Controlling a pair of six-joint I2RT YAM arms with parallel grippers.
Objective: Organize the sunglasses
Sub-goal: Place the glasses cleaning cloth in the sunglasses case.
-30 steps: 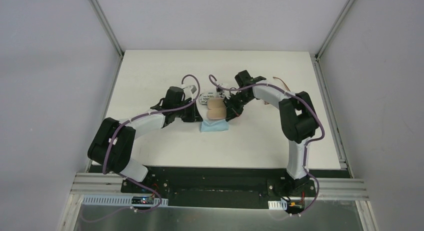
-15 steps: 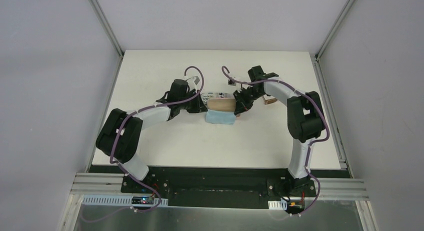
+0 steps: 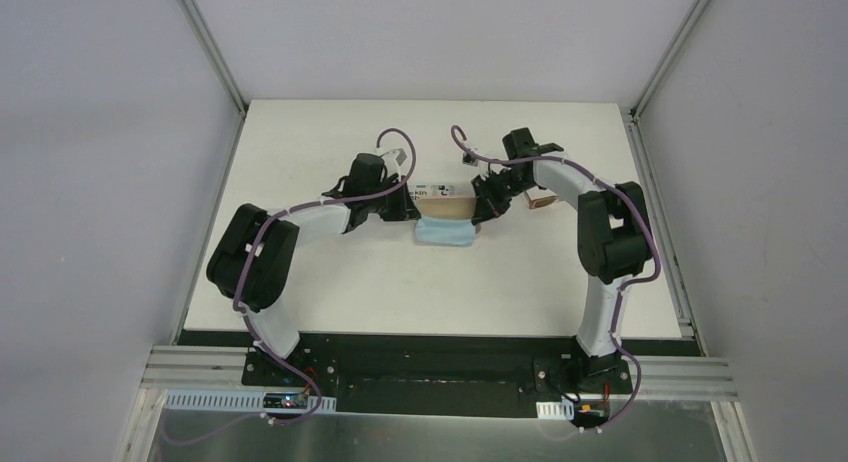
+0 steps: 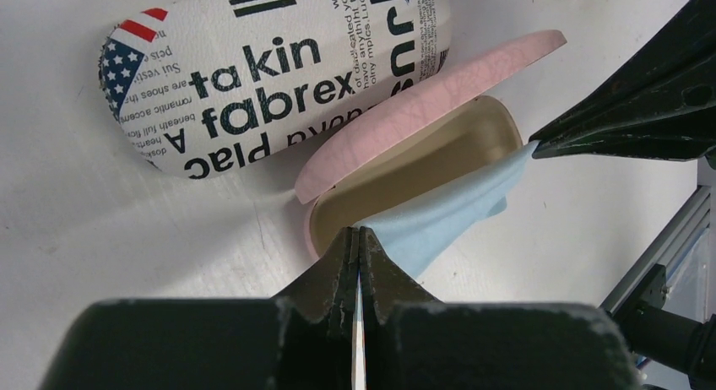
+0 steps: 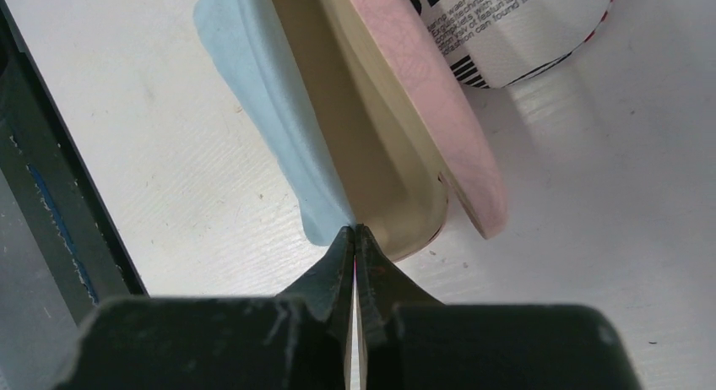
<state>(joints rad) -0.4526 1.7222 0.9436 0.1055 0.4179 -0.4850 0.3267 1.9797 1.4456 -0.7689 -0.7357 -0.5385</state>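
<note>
Each hand is clenched on one end of the cloth (image 4: 439, 217). The left hand (image 4: 356, 238) has its 9 o'clock corner and the right hand (image 5: 355, 234) its 3 o'clock corner. The cloth is stretched along the 6 o'clock rim of the open pink case (image 4: 405, 111).

To do this well, I'd say both should travel together toward 12 o'clock, keeping the cloth taut. Once over the rim, they can lower it under the lid without nudging the lettered case (image 4: 253, 69) just behind.

The brown pair (image 3: 542, 199) lies on the surface (image 3: 330, 272) at 3 o'clock of the cases, mostly hidden by the right arm. I can't find the pale pair anywhere, and the cloth covers part of the case's tray.
</note>
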